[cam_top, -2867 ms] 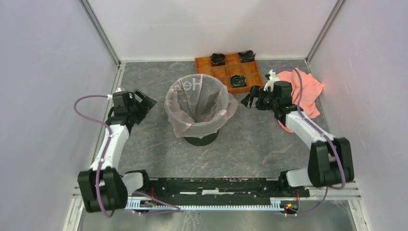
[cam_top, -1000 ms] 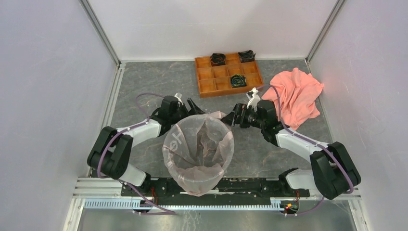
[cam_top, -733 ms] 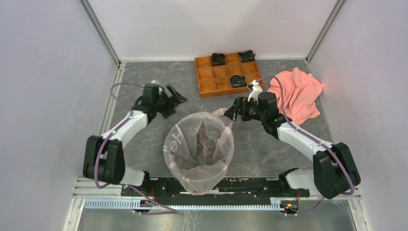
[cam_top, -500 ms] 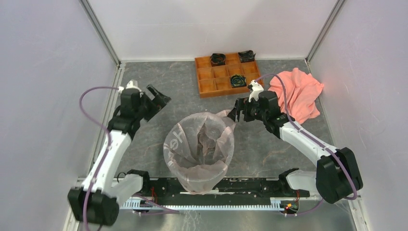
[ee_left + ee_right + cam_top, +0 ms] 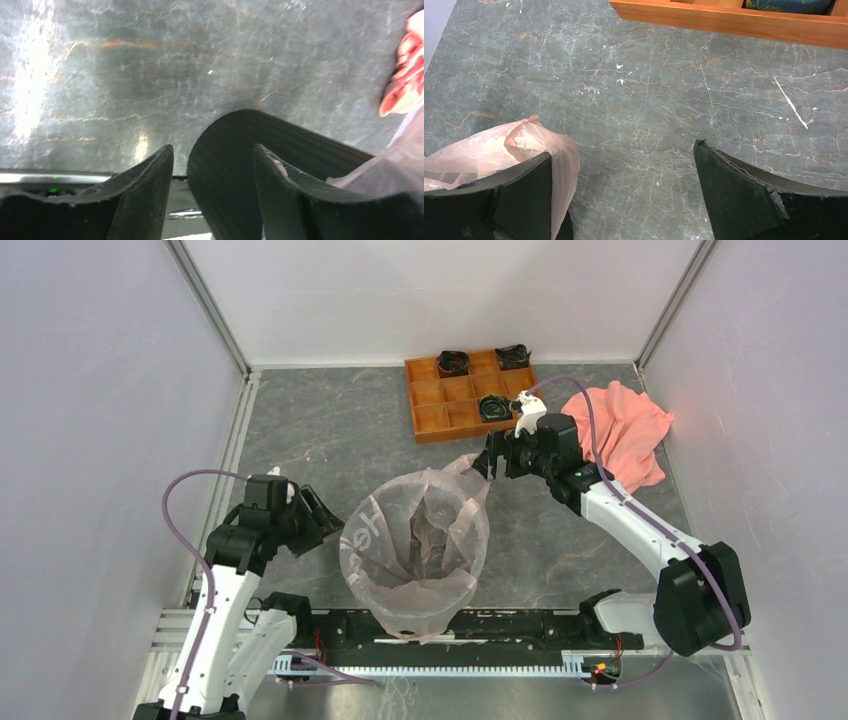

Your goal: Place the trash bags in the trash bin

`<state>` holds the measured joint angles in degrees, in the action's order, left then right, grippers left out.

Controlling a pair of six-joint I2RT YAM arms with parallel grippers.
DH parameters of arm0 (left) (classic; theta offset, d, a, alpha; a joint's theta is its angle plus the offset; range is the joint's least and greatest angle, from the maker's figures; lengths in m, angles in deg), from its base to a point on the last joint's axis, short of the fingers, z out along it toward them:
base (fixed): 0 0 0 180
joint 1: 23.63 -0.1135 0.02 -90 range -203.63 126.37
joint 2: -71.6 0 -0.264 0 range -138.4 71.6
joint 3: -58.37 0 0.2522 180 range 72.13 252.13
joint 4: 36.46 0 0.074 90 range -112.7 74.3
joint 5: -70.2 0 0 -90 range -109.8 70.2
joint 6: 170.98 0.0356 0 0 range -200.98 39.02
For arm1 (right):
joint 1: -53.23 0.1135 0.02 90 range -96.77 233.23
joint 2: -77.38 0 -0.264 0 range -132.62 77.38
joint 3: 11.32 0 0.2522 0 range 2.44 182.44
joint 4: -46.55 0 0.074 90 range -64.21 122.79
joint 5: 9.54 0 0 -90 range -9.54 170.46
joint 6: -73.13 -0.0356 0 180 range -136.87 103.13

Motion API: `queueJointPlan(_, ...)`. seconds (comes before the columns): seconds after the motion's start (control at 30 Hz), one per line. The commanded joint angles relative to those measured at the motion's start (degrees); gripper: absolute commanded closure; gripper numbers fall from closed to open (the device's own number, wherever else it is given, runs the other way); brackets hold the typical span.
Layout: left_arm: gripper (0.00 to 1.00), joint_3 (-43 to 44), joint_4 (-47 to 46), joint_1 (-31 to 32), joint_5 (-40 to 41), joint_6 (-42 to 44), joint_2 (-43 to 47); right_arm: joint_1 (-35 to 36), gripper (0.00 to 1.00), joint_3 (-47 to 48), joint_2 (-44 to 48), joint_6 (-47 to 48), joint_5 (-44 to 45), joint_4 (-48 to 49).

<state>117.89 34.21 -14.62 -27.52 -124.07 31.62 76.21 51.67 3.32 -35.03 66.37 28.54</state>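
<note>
Seen from above and behind the arm bases, the overhead camera looks down over the whole tabletop (image 5: 330,430) to its far edge. Both wrist cameras sit close above the surface. The left faces the trash bin (image 5: 225,165) wall at close range; the right looks toward the far edge. Overhead and right views share the trash bag (image 5: 484,150) flap and the orange tray (image 5: 724,22).

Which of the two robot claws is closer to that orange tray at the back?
The right one. The right gripper sits just in front of the orange tray; the left gripper is beside the trash bag's left side, toward the front edge, much farther from it.
</note>
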Motion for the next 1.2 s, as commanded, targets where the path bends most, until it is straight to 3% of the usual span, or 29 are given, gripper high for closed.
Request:
queueJointPlan(0.0,0.41,0.05,8.96,0.31,-5.15,8.97,-0.62,-0.31,0.02,-1.24,0.55,-0.49,0.11,3.16)
queueJointPlan(0.1,0.51,-3.26,9.01,3.92,-17.1,12.11,-1.72,-0.28,0.02,-1.07,-0.19,-0.55,-0.36,3.02)
queueJointPlan(0.4,0.48,-11.57,2.86,11.51,-34.0,10.71,3.04,-0.27,0.02,-0.65,-2.38,-1.66,-1.72,3.82)
queueJointPlan(0.57,0.41,-13.78,-8.99,12.54,-37.79,3.75,2.91,-0.26,0.02,-0.62,-2.67,-1.95,-1.44,3.88)
queueJointPlan(0.7,0.35,-16.49,-29.22,13.28,-37.36,-8.06,1.13,-0.21,0.02,-0.64,-2.6,-2.37,-1.33,3.81)
queueJointPlan(0.8,0.36,-17.65,-39.01,13.63,-32.64,-11.88,-3.07,-0.24,0.02,0.29,-3.34,-1.71,-1.44,3.37)
queueJointPlan(0.93,0.37,-13.09,-36.91,13.74,-21.6,-8.76,-8.14,-0.3,0.02,3.48,-4.38,1.2,0.47,-1.26)
queueJointPlan(1.03,0.31,-5.95,-26.82,13.73,-7.64,-3.57,-8.59,-0.29,0.02,5.25,-4.08,3.32,2.88,-3.89)
queueJointPlan(1.17,0.13,5.28,-12.21,13.61,13.22,2.62,-6.06,-0.3,0.02,5.54,-2.97,4.26,3.39,-4.48)
